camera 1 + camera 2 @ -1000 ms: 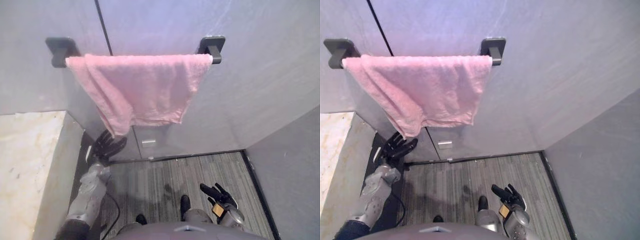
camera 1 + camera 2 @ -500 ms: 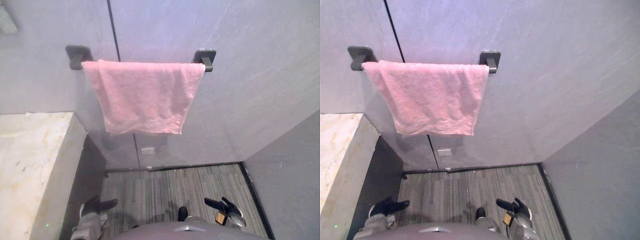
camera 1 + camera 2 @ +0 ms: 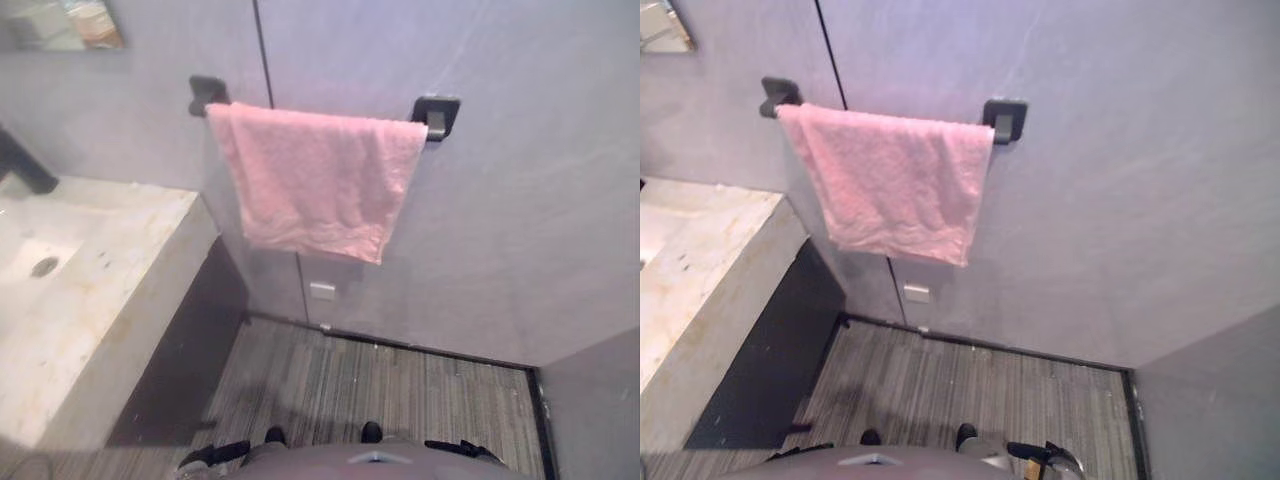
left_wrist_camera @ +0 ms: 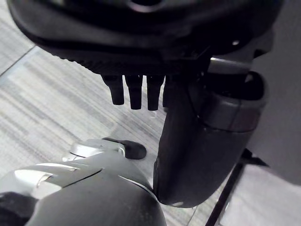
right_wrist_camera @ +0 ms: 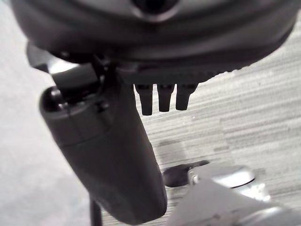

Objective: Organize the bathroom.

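On the wall rail (image 3: 432,112) hangs a pink towel (image 3: 315,180), no writing legible; left hand (image 4: 141,70) and right hand (image 5: 160,75) hang straight-fingered, empty.

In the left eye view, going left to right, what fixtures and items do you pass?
Black faucet → sink drain → marble counter → left bar bracket → pink towel → right bar bracket.
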`<state>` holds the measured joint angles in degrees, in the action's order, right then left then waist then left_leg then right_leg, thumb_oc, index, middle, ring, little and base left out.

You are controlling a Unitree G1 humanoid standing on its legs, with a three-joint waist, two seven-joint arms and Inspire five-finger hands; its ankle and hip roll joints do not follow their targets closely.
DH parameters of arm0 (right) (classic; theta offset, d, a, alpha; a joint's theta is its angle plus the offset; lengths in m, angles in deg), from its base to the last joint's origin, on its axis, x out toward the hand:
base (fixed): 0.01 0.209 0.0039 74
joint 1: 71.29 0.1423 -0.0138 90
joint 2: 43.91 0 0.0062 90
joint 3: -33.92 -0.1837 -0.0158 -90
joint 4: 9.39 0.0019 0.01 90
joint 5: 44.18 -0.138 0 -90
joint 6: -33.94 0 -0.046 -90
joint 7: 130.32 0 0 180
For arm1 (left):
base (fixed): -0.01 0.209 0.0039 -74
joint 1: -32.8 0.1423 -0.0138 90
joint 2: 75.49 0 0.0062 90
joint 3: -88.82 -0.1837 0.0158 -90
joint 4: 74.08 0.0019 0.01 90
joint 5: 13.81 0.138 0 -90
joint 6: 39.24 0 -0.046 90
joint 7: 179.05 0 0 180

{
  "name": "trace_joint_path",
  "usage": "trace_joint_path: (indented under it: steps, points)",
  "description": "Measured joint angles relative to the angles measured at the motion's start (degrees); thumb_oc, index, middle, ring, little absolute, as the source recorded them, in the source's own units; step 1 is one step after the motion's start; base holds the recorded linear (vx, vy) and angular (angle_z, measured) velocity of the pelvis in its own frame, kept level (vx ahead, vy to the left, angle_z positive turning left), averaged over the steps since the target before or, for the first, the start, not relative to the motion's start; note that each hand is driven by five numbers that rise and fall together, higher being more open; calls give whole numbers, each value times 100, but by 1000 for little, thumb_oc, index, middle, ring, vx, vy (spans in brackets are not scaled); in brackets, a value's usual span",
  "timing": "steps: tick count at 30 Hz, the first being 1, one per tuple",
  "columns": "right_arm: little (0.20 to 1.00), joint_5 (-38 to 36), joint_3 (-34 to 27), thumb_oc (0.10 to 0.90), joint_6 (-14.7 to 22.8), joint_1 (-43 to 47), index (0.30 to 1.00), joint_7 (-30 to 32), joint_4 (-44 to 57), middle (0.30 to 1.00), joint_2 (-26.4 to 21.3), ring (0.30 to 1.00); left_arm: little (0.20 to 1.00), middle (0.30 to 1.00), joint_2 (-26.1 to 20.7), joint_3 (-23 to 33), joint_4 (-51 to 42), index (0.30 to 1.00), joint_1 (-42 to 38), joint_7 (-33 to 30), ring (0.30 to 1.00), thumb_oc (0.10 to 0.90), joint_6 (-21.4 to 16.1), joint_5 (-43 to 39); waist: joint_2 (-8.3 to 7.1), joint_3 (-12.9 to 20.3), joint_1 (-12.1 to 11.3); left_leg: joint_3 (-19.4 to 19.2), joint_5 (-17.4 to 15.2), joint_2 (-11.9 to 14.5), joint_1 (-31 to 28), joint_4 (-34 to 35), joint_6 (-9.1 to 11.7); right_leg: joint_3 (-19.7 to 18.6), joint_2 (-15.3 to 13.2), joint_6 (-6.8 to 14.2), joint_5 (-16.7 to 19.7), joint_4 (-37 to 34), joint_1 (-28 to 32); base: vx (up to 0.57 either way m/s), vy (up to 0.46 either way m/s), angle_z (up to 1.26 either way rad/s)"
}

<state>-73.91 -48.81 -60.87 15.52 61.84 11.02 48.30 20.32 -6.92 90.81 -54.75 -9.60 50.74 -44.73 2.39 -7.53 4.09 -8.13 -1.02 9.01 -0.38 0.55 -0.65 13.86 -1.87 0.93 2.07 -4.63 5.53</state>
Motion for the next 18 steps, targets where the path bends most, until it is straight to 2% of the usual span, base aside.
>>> trace_joint_path:
  steps: [1,2,3,6,8,9,10,11,12,13,14,15,16,18]
  points:
    - [900,15,0,800,-61,-17,900,-67,-25,900,0,900,900,900,-30,-1,-1,900,-12,3,900,800,27,12,-6,-1,-5,-85,-105,11,1,73,-18,54,-25,-20,-12,0,3,-209,68,93]
    - [900,21,40,800,-158,-14,900,-193,-58,900,-1,900,900,900,-65,52,0,900,-57,20,900,800,64,36,-83,-42,-14,-255,-156,-18,-4,29,-65,285,-166,-103,-6,-37,19,-199,91,83]
    - [900,29,138,800,-226,-2,900,-285,-82,900,-11,900,900,900,-62,229,-1,900,-87,13,900,800,127,33,-159,-84,-10,-361,-68,-70,-1,-155,78,426,-294,-106,-22,-37,108,-217,130,83]
    - [900,30,353,800,-317,-23,900,-432,-107,900,-96,900,900,900,-81,348,-4,900,-67,-50,900,800,158,140,-246,-64,10,-805,-38,-118,-28,-887,166,928,-512,-34,-80,-39,314,-145,161,79]
    - [900,35,355,800,-379,-33,900,-460,-106,900,-115,900,900,900,-88,357,-3,900,-78,-80,900,800,159,257,-265,-18,81,-892,-34,-113,-30,-997,139,1085,-535,48,-136,-37,362,-85,166,69]
    - [900,80,354,800,-399,-40,900,-460,-106,900,-128,900,900,900,-80,356,4,900,-73,-100,900,800,183,259,-218,37,72,-970,26,-92,-20,-1023,31,1142,-503,103,-117,7,371,-94,249,52]
    - [900,148,344,800,-419,-54,900,-460,-116,900,-130,900,900,900,-70,349,9,900,-74,-107,900,800,211,290,-141,74,91,-1034,-25,-89,-14,-945,54,1175,-434,192,-198,122,356,-111,322,102]
    - [900,146,263,800,-456,-75,900,-505,-152,900,-58,900,900,900,-111,273,1,900,-90,-125,900,800,264,472,-173,107,128,-790,117,-297,2,-612,155,574,-368,128,-417,393,195,-158,579,159]
    - [900,126,193,800,-572,-174,900,-585,-181,900,-48,900,900,900,-97,71,3,900,-227,-135,900,800,262,691,-293,225,154,-680,322,-459,-90,12,-55,599,-427,103,-503,316,224,-106,479,183]
    - [900,129,164,800,-621,-162,900,-587,-229,900,-16,900,900,900,-102,-33,-15,900,-255,-126,900,800,256,786,-329,236,162,-983,257,-533,-207,380,-158,657,-519,105,-445,248,256,-68,511,182]
    - [900,128,137,800,-640,-145,900,-580,-246,900,12,900,900,900,-99,-15,-6,900,-350,-133,900,800,270,922,-496,287,126,-1458,106,-629,-296,419,-221,998,-762,271,-350,301,329,-23,325,138]
    - [900,128,104,800,-640,-114,900,-575,-249,900,-47,900,900,900,-53,-10,3,900,-376,-138,900,800,282,953,-402,248,141,-1531,123,-608,-307,311,-184,1039,-808,270,-350,441,369,-21,398,128]
    - [900,129,24,800,-641,-33,900,-554,-250,900,-169,900,900,900,10,-11,3,900,-353,-153,900,800,280,992,-247,220,168,-1451,294,-546,-302,236,17,999,-851,268,-352,688,387,-11,314,84]
    - [900,172,18,800,-664,51,900,-496,-248,900,-255,900,900,900,36,-25,3,900,-249,-155,900,800,288,1114,-123,270,159,-1217,370,-701,-543,419,-37,920,-1000,257,-360,1185,388,-10,249,70]
